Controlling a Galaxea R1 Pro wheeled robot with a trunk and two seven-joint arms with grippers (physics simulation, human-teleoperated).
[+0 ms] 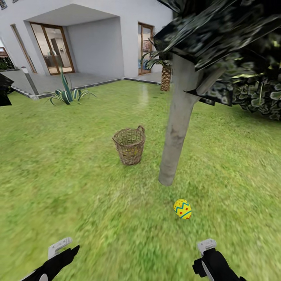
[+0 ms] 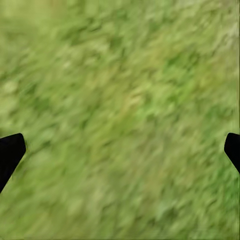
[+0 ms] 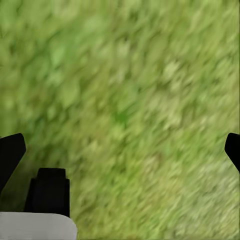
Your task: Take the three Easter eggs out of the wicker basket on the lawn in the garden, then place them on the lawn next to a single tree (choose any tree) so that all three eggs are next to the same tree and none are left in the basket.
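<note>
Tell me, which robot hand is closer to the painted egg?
Right. The right gripper sits just below-right of the egg; the left gripper is far off to its left.

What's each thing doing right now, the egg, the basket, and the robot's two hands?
Easter egg: lying on the lawn near the tree.
Wicker basket: upright; inside hidden.
Left gripper: jaws open, empty.
Right gripper: jaws open, empty.

Head high, wrists seemingly near lawn [image 1: 78, 187] (shared)
</note>
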